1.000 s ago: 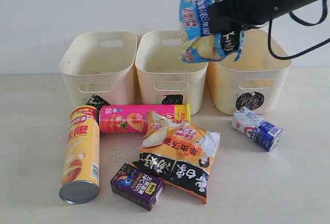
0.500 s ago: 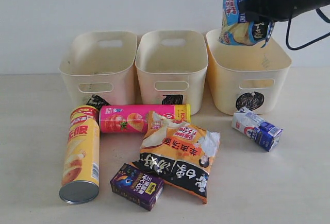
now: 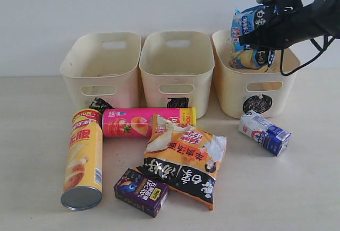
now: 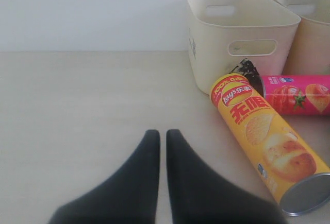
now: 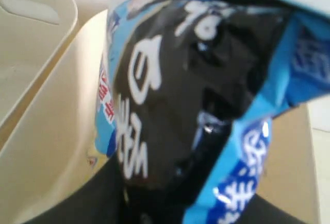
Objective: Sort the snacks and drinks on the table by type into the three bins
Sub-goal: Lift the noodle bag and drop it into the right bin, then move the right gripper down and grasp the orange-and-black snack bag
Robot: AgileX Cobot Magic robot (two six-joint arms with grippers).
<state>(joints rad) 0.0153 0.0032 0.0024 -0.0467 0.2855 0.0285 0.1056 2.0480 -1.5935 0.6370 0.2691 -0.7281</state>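
Observation:
My right gripper (image 3: pixel 254 39) is shut on the blue-white-black chip bag (image 3: pixel 248 35) (image 5: pixel 196 95), whose lower end hangs inside the right bin (image 3: pixel 255 90), the one with the circle scribble. The orange-black chip bag (image 3: pixel 183 159) lies mid-table. The yellow tube (image 3: pixel 83 159) (image 4: pixel 268 141) and the pink tube (image 3: pixel 146 122) (image 4: pixel 296 94) lie in front of the left bin (image 3: pixel 101 69) (image 4: pixel 240 44) and the middle bin (image 3: pixel 178 69). A purple carton (image 3: pixel 141 191) sits near the front edge, a white and blue carton (image 3: pixel 264 132) at right. My left gripper (image 4: pixel 161 136) is shut, empty, over bare table.
The beige table (image 3: pixel 297 188) meets a white wall at the back. The right arm and its black cable (image 3: pixel 313 45) hang over the right bin.
The right arm has carried the blue chip bag rightward from above the middle bin and lowered it, so its lower end now dips into the right bin. Nothing else moved.

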